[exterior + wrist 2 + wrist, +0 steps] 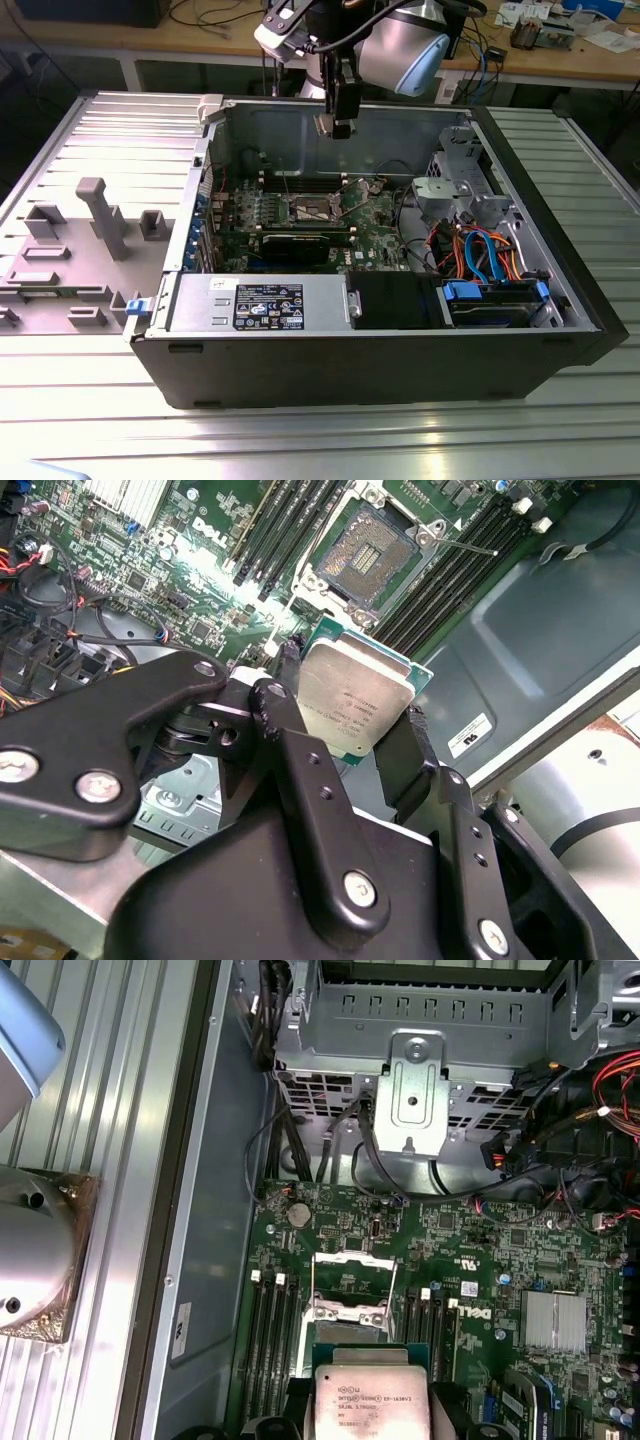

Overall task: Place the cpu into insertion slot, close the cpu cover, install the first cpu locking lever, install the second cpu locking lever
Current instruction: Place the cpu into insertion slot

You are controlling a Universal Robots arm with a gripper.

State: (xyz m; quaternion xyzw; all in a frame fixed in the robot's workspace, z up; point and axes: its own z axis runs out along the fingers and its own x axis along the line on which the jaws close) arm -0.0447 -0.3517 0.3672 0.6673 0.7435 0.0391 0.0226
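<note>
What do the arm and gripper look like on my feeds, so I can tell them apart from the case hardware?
The arm has a rounded silvery-grey joint housing with black sections above it. The gripper is matt black, built of flat linkage bars with rounded ends that are pinned by silver screws, and it ends in two narrow black jaws.
</note>
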